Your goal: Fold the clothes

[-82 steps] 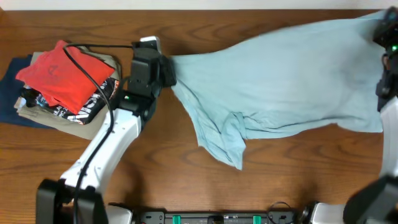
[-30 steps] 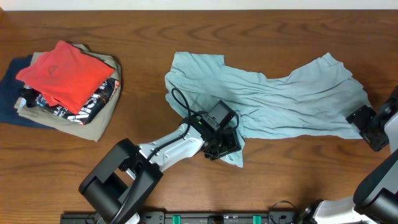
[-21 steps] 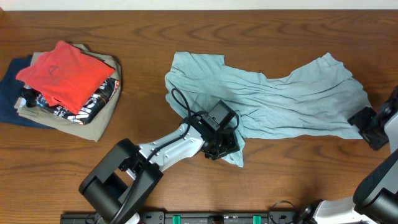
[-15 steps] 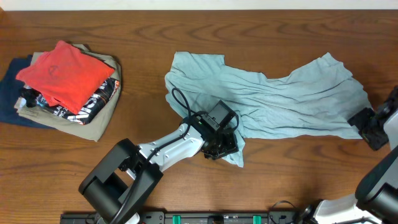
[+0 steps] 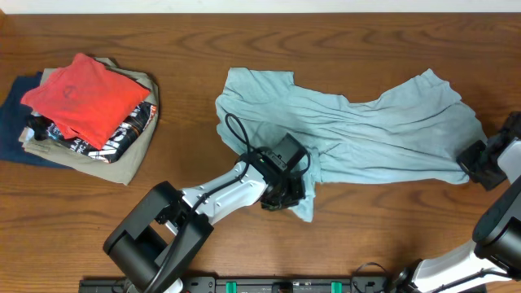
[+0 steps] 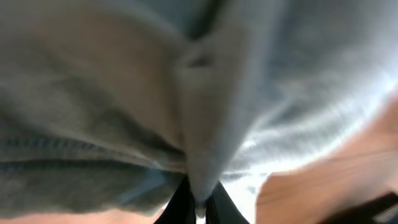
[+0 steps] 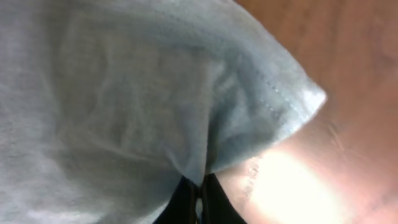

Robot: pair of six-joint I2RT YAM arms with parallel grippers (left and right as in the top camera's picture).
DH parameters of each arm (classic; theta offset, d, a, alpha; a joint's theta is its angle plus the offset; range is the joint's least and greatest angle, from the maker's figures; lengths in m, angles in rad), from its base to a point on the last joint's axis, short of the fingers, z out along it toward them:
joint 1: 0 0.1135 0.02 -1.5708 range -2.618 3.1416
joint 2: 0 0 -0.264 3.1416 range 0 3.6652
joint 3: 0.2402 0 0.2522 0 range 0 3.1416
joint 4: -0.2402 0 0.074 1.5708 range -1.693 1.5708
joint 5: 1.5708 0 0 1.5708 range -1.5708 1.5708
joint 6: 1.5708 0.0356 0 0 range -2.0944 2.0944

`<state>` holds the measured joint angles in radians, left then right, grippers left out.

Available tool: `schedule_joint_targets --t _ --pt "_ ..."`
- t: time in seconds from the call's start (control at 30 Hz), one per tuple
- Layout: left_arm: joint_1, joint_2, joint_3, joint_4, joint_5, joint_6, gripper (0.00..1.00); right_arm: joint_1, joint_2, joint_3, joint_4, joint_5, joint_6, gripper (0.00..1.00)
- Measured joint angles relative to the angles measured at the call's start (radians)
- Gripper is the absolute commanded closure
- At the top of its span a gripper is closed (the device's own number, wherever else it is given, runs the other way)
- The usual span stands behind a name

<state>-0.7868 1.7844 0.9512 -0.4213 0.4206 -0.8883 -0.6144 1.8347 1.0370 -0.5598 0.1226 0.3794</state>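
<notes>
I see the shirt (image 5: 383,130) lying wrinkled, centre-right on the table (image 5: 244,49). My left gripper (image 6: 198,210) is pinched on a fold at its lower-left flap - cloth sits between near-closed fingers. My right gripper (image 7: 199,200) is clamped on the shirt's bottom-right corner. The stack of folded clothes (image 5: 81,106) sits far left, well apart.

No legible text, label, brand or number found in any view. Overhead: a black garment (image 5: 132,129) in the pile at the left of the table (image 5: 244,49) carries white print, too small and creased to read. The red garment (image 5: 81,94) on top of the pile bears a faint dark mark, not decipherable. Both wrist views show only plain shirt (image 5: 366,130) fabric, blurred, with nothing readable on it.
</notes>
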Motion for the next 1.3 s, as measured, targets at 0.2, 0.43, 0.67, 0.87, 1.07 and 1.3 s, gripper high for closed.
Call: schedule_joint_targets --t 0.2,0.43,0.67,0.87,1.07,1.3 --pt "0.083 -0.01 0.001 -0.233 -0.022 0.105 0.94 -0.034 0.0 0.009 -0.16 0.085 0.083 0.99" --pt "0.347 -0.118 -0.001 -0.378 -0.103 0.257 0.93 -0.069 0.0 0.009 -0.264 0.082 0.119 0.99" --pt "0.448 -0.261 -0.001 -0.445 -0.107 0.344 0.61 -0.069 0.0 0.008 -0.335 0.047 0.129 0.99" --pt "0.42 -0.277 -0.001 -0.45 -0.084 0.364 0.51 -0.069 0.0 0.004 -0.352 0.045 0.129 0.99" --pt "0.299 -0.277 -0.001 -0.391 -0.076 0.389 0.41 -0.069 0.0 0.004 -0.352 0.043 0.129 0.99" --pt "0.132 -0.267 -0.001 -0.382 -0.071 0.284 0.41 -0.069 0.0 0.004 -0.352 0.042 0.129 0.98"
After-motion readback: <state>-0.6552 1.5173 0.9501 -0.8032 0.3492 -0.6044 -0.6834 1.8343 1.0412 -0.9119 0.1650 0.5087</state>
